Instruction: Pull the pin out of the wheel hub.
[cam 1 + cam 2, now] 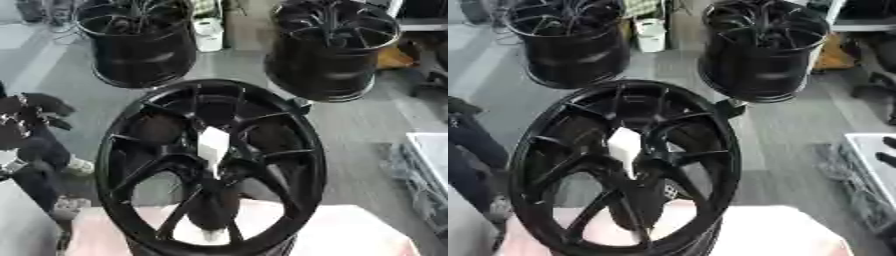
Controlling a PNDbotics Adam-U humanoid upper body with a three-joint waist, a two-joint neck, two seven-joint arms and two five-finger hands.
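Note:
A large black wheel hub [131, 150] lies flat on a pale pink surface [350, 230], its spokes facing up. A white piece [213, 144] juts from the hub's centre, and I cannot make out its shape beyond a short flat block. A small pale tip [210, 234] shows low between the spokes. My left hand [31, 117] hangs at the left edge, level with the hub's upper half and apart from it, fingers relaxed and holding nothing. My right hand shows only its fingertips, at the right edge of the right eye's view.
Two more black wheels [140, 42] [331, 47] are raised above the grey floor behind, with a white container [208, 34] between them. A pale rack [429, 160] sits at the right edge. A person's dark legs and shoes [39, 170] are at the left.

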